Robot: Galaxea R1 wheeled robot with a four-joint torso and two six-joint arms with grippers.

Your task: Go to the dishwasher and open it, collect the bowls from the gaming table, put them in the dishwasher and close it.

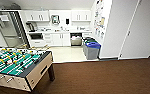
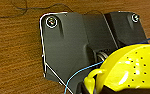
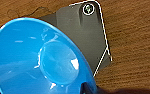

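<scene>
The dishwasher point(image 1: 76, 39) sits under the kitchen counter at the far end of the room, dark at the top and grey below; I cannot tell from here how its door stands. In the right wrist view a bright blue bowl point(image 3: 41, 62) hangs above the brown carpet, with my right gripper point(image 3: 88, 89) shut on its rim. A yellow bowl point(image 2: 131, 67) with small holes and a loop handle shows in the left wrist view, held by my left gripper point(image 2: 104, 89) over the same carpet. The gaming table is in view.
A green table-football table point(image 1: 28, 72) stands close at the left on the brown carpet point(image 1: 103, 77). Grey bins with blue and green lids point(image 1: 92, 48) stand right of the dishwasher. White cabinets point(image 1: 58, 39) line the kitchen. A white wall and door point(image 1: 141, 30) are on the right.
</scene>
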